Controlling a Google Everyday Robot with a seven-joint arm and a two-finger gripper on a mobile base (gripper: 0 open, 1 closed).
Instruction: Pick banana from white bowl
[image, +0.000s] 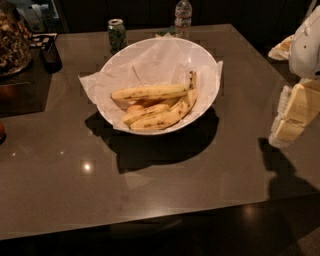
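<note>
The white bowl (200, 60), wide and lined with crinkled white paper, stands on the dark table (150, 185) a little behind its middle. The banana (149, 92), long, nearly straight and flecked brown, lies across the top of the pile in it. A strongly curved banana (167, 116) with a dark upturned stem lies in front, with shorter bananas (145, 111) between. My gripper (291, 117) hangs at the right edge of the view, above the table's right side, well to the right of the bowl and apart from it.
A green soda can (116, 32) and a clear water bottle (183, 17) stand behind the bowl near the far edge. A dark basket (12, 40) of snacks and a small dark object (50, 57) sit at the far left.
</note>
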